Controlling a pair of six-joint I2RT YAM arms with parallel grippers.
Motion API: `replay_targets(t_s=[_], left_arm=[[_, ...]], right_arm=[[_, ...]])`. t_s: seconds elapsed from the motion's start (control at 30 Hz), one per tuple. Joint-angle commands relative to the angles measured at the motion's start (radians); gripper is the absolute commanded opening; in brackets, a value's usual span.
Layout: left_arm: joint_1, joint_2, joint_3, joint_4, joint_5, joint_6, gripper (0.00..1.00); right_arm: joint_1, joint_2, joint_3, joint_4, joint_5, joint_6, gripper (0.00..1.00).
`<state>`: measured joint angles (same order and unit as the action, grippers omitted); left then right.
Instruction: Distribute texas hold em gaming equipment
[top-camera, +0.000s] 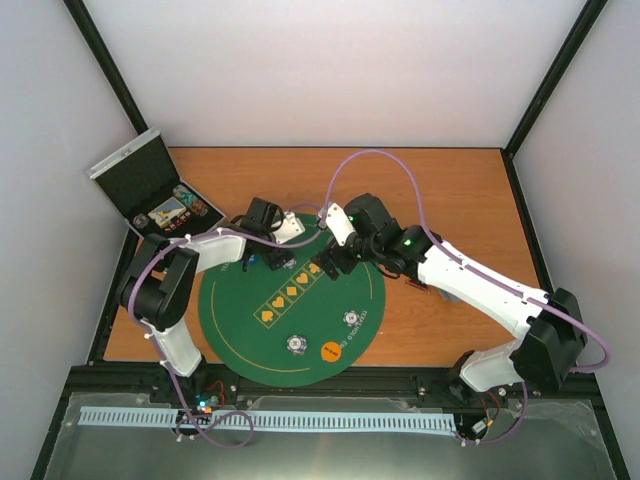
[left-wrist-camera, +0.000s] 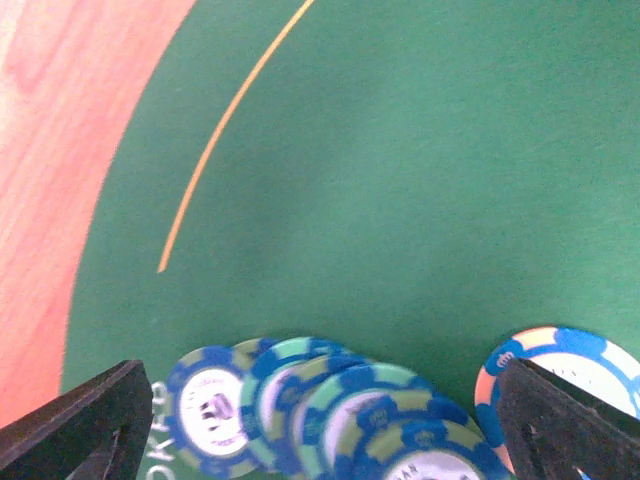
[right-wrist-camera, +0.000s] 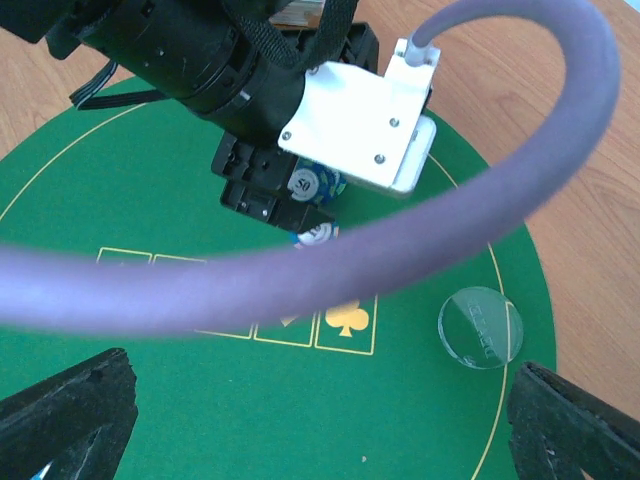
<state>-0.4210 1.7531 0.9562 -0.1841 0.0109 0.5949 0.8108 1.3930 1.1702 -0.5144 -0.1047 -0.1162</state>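
Observation:
My left gripper (left-wrist-camera: 322, 385) is open low over the green mat (left-wrist-camera: 400, 180). A fanned row of several blue-and-green poker chips (left-wrist-camera: 330, 420) lies between its fingers. One orange-and-blue-rimmed chip (left-wrist-camera: 560, 355) lies against the right finger (left-wrist-camera: 570, 425). In the top view the left gripper (top-camera: 275, 260) is at the mat's upper left. My right gripper (top-camera: 324, 266) hovers beside it, open and empty (right-wrist-camera: 320, 370). It faces the left gripper's chips (right-wrist-camera: 305, 184) and a clear disc (right-wrist-camera: 481, 327). Two chip piles (top-camera: 296, 344) (top-camera: 352, 318) and an orange disc (top-camera: 331, 350) lie near the mat's front.
The open silver case (top-camera: 150, 190) with black lining stands at the table's back left. A purple cable (right-wrist-camera: 300, 270) crosses the right wrist view. Yellow suit boxes (top-camera: 290, 290) run across the mat's middle. Bare wood (top-camera: 450, 200) lies to the right.

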Motion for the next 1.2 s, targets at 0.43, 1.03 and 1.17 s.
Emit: replay_targets(t_s=[0.43, 1.03, 1.17], left_arm=[[0.100, -0.037, 0.104, -0.124, 0.159, 0.026, 0.96], [0.171, -0.102, -0.007, -0.209, 0.118, 0.276, 1.00], [0.172, -0.024, 0.016, -0.188, 0.079, 0.277, 1.00]], right_arm=[[-0.009, -0.038, -0.031, 0.016, -0.012, 0.000, 1.00], [-0.012, -0.061, -0.047, 0.006, -0.024, -0.005, 1.00], [-0.013, -0.069, -0.047, -0.002, -0.015, -0.008, 1.00]])
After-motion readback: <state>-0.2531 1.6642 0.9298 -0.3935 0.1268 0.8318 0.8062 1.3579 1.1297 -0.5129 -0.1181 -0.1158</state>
